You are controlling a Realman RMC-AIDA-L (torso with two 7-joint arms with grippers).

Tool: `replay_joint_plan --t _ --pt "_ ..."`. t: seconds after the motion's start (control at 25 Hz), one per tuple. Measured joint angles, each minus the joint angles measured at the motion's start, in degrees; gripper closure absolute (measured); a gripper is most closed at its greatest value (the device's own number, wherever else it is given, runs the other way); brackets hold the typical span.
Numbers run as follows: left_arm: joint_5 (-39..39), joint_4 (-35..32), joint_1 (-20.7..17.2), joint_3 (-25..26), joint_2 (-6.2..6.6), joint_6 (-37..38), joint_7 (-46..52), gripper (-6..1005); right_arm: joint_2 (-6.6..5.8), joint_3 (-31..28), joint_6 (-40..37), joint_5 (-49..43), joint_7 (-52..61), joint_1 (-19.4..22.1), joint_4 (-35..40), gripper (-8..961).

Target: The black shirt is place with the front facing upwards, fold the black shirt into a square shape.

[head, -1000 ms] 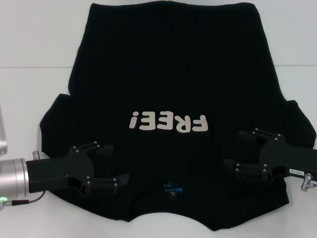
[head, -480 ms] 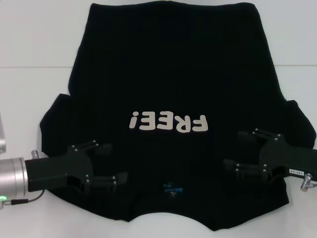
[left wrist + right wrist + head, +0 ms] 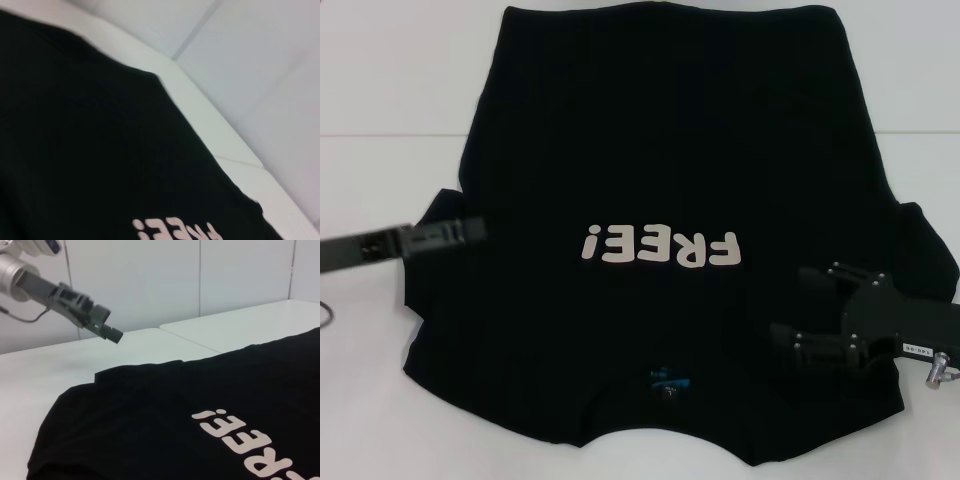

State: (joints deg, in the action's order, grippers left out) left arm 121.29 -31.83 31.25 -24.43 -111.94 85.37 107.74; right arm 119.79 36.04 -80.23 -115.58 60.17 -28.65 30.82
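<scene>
The black shirt [image 3: 660, 130] lies flat on the white table, front up. Its pale "FREE!" lettering [image 3: 660, 247] reads upside down in the head view, and the blue neck label [image 3: 670, 380] is near the front edge. My left gripper [image 3: 470, 228] hangs in the air over the shirt's left sleeve, turned edge-on and holding nothing. The right wrist view shows the left gripper [image 3: 112, 333] well above the cloth [image 3: 165, 420]. My right gripper [image 3: 798, 302] rests open low over the right shoulder, beside the right sleeve. The left wrist view shows only the shirt [image 3: 90, 150], table and wall.
The white table [image 3: 390, 80] surrounds the shirt, with a seam [image 3: 380, 135] across it at the back left. A thin cable [image 3: 325, 315] shows at the left edge. A pale wall [image 3: 150, 280] stands beyond the table.
My left gripper has lifted off the left shoulder area, turned on its side and moved back towards the left sleeve. The right gripper and the shirt have not moved.
</scene>
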Motion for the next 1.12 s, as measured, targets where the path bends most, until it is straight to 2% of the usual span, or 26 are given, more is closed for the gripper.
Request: replay_joint_plan --t 0.08,0.28,0.44,0.64,1.12 --pt "1.84 -1.51 0.62 -0.2 2.05 -1.46 11.12 65 0.0 0.09 -0.05 -0.03 0.47 0.0 0.08 46" --pt "8.97 -2.18 2.01 -0.45 2.92 -8.45 21.82 72 0.0 0.13 -0.25 -0.11 1.34 -0.05 0.24 47" --pt "13.49 0.3 3.72 -0.57 3.04 -13.39 24.12 78 0.0 0.19 -0.29 -0.19 1.35 -0.33 0.24 48" --pt "13.79 1.71 4.1 -0.95 2.87 -16.81 25.23 85 0.0 0.19 -0.29 -0.27 1.35 -0.46 0.24 50" --pt "13.97 2.56 3.43 -2.03 2.33 -18.5 26.13 102 0.0 0.17 -0.27 -0.36 1.36 -0.42 0.04 53"
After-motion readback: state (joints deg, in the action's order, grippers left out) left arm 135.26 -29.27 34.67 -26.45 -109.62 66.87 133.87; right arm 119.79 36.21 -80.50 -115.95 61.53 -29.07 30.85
